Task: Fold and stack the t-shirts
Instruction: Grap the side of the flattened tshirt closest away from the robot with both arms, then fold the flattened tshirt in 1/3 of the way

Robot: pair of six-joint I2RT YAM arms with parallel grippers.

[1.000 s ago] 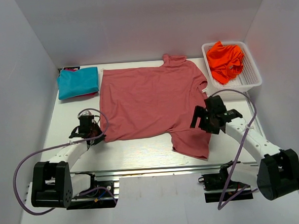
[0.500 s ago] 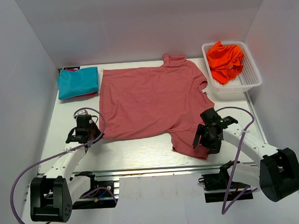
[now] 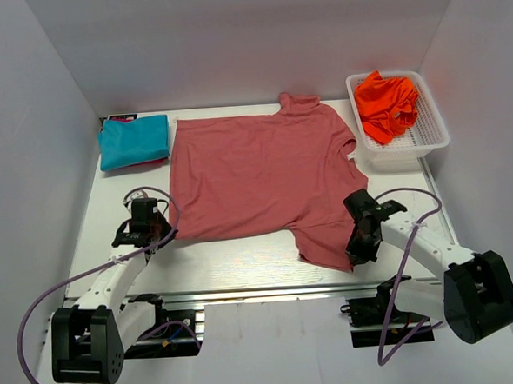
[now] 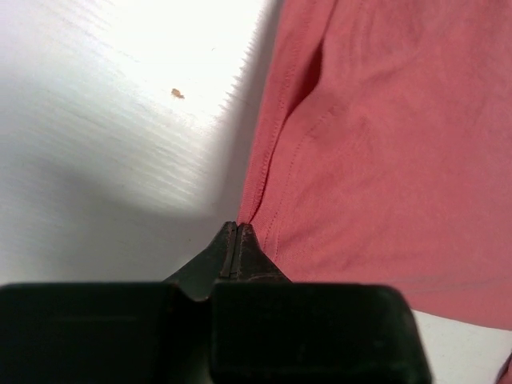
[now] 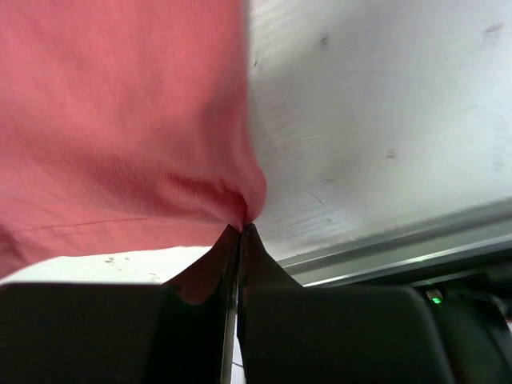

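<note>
With the red shirt [image 3: 255,175] spread on the table [image 3: 235,263] beside the basket [image 3: 433,138] and my left gripper [image 4: 237,232] and right gripper [image 5: 240,230] each clamped on a corner of its edge farthest from the basket, I'd raise both evenly to fold without stretching.

The salmon t-shirt [image 3: 255,175] is matt, fine-knit cloth with a stitched hem. The teal t-shirt [image 3: 133,140] and the orange t-shirt [image 3: 386,101] look like the same soft, dull cloth. The basket [image 3: 408,154] is white plastic mesh. The table [image 3: 234,259] is white and faintly grained, with a soft sheen and small scuffs. The left gripper [image 4: 238,230] and right gripper [image 5: 240,230] are matt black plastic. The rail [image 5: 384,248] is smooth grey metal.
</note>
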